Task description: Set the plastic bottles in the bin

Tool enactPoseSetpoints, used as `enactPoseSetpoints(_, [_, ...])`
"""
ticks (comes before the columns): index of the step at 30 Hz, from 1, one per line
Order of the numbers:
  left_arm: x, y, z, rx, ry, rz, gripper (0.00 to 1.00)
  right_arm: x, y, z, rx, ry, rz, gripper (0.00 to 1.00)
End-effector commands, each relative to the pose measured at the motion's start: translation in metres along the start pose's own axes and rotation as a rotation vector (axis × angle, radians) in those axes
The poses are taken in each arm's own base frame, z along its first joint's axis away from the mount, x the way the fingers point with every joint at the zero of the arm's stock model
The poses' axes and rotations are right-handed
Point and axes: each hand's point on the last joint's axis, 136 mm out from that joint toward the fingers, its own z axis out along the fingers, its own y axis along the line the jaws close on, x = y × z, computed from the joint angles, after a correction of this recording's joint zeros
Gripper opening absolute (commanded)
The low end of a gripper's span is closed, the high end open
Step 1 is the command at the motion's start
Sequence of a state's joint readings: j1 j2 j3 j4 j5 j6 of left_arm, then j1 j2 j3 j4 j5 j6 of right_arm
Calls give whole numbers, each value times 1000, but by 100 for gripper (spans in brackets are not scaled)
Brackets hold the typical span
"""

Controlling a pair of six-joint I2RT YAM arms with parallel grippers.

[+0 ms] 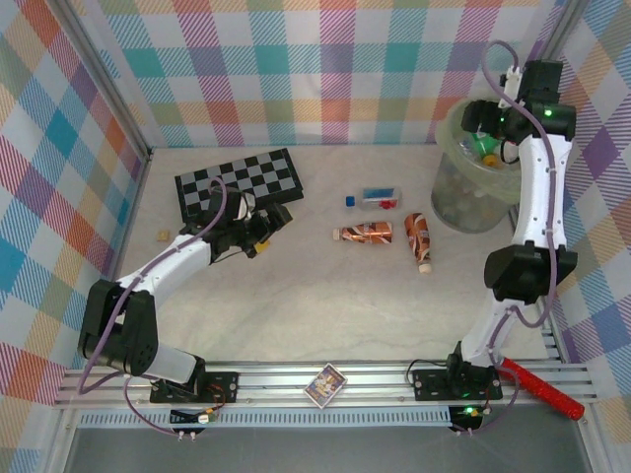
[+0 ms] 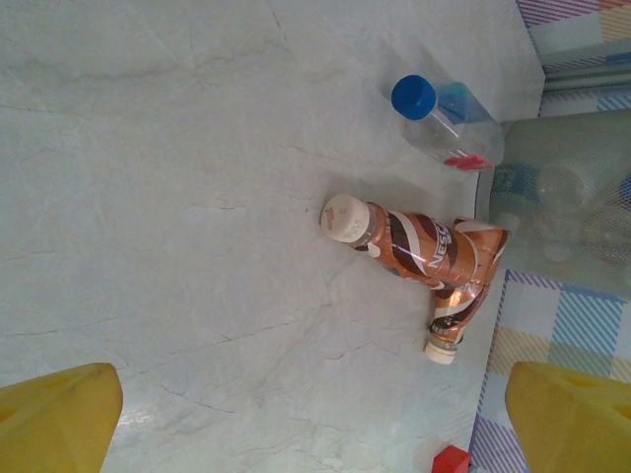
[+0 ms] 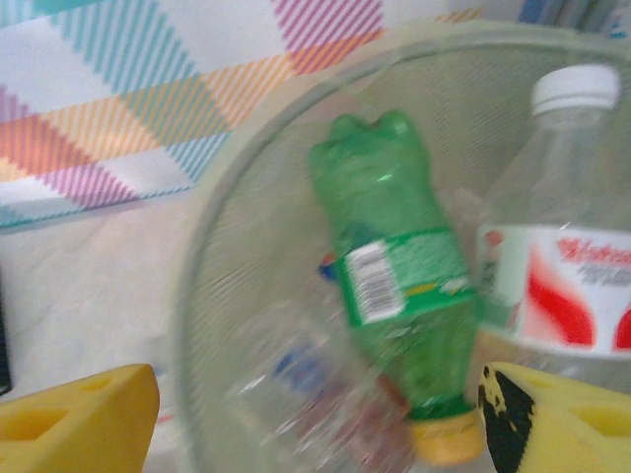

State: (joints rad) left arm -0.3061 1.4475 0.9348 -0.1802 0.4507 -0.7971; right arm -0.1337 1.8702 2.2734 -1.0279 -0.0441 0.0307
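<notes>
Release seems to be the step in hand on the right side. The right gripper [image 3: 315, 419] hangs over the mouth of the tall round pale-green translucent bin [image 3: 212, 296]. Its yellow fingers [image 3: 79, 419] are spread wide and grip nothing. A green plastic bottle with a yellow cap [image 3: 394, 286] shows blurred inside the rim, beside a clear plastic bottle with a white cap and red label [image 3: 562, 266]. To do this well, I would hold the fingers wide above the rim until the green bottle settles. Then I would rise straight up, so that no finger catches the wall of the bin.

The left gripper [image 2: 314, 394] is also open and empty, low over the pale table [image 2: 148, 197]. It faces the bottles that lie there. In my judgement it should go to the nearest one and close across the body, not the cap.

Three bottles lie on the table, between the left gripper and the bin:
- one clear plastic bottle with a blue cap [image 2: 444, 123];
- one brown plastic bottle with a white cap [image 2: 414, 241];
- a second brown bottle [image 2: 461, 307] just beside it.

In the bin I can count two bottles for sure. The shapes below them are too blurred to count. There is one bin.
</notes>
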Motion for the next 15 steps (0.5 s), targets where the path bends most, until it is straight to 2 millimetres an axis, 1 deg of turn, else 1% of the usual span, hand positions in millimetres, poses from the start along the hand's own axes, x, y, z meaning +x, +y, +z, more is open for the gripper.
enactPoseSetpoints(1, [-3, -8, 3, 17, -6, 5, 99, 7, 38, -24, -77, -36, -25, 84])
enactPoseSetpoints(3, [-2, -9, 6, 21, 2, 4, 99, 20, 50, -26, -79, -22, -47, 84])
enactPoseSetpoints(6, [-2, -10, 6, 20, 4, 7, 99, 43, 68, -32, -91, -4, -71, 84])
enactPoseSetpoints(8, [-2, -9, 6, 16, 2, 8, 99, 61, 77, -33, -98, 24, -84, 84])
enactPoseSetpoints(10, [-2, -8, 7, 15, 5, 7, 99, 84, 82, -29, -97, 74, -89, 84])
enactPoseSetpoints(13, [-1, -8, 10, 18, 12, 4, 99, 125, 83, -16, -105, 158, -66, 83])
enactPoseSetpoints(14, [-2, -8, 11, 20, 12, 4, 99, 144, 84, -9, -112, 192, -58, 83])
enactPoseSetpoints(15, [-2, -8, 13, 23, 15, 3, 99, 157, 84, -3, -123, 212, -54, 82])
